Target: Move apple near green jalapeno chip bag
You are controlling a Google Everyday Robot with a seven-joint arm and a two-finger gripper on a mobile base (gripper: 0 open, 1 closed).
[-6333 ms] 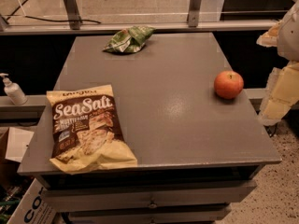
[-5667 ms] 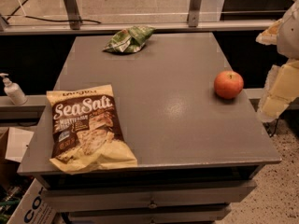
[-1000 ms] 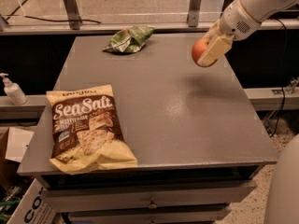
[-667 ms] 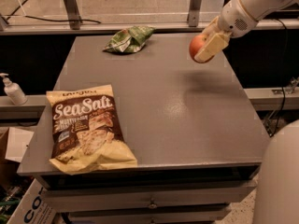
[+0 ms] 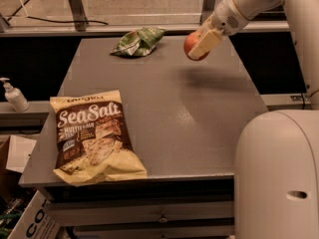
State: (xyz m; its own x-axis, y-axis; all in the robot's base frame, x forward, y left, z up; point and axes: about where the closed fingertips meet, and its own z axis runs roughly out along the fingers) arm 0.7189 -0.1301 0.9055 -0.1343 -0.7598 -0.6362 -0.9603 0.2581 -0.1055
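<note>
My gripper (image 5: 199, 45) is shut on the red-orange apple (image 5: 190, 45) and holds it in the air above the far right part of the grey table (image 5: 169, 113). Its cream fingers (image 5: 205, 41) cover much of the apple. The green jalapeno chip bag (image 5: 138, 41), small, crumpled, green and white, lies at the table's far edge, left of the apple with a gap of bare table between them.
A large yellow-and-brown "Sea Salt" chip bag (image 5: 93, 136) lies at the front left of the table. A soap dispenser (image 5: 13, 95) stands on a ledge to the left. My white arm (image 5: 276, 176) fills the lower right. A railing runs behind the table.
The apple, once resting on the table's right side, is now held in my gripper. The gripper has carried it up and leftward toward the far edge, closer to the green bag.
</note>
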